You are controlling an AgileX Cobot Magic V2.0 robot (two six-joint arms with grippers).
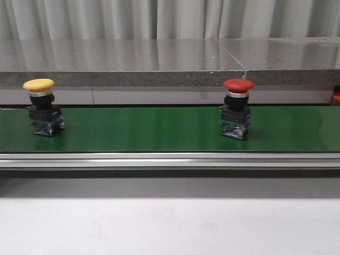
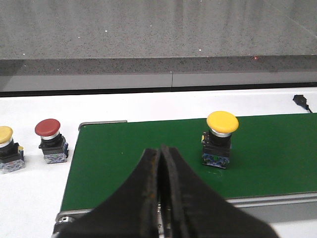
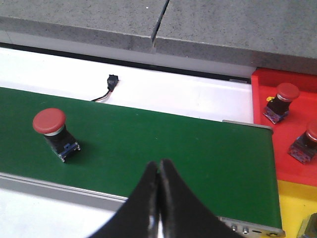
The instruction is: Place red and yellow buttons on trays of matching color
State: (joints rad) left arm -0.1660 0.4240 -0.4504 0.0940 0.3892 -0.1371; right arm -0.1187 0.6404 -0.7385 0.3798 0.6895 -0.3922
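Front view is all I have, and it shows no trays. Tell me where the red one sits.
Observer: The right wrist view shows a red plastic tray just past the end of the green conveyor belt.
Operator: Report what is in it.
Observer: Two red mushroom-head push buttons, the second partly cut off by the picture's edge.
Operator: Give me the state of both tools.
Observer: The left tool and the right tool are each shut and hold nothing.
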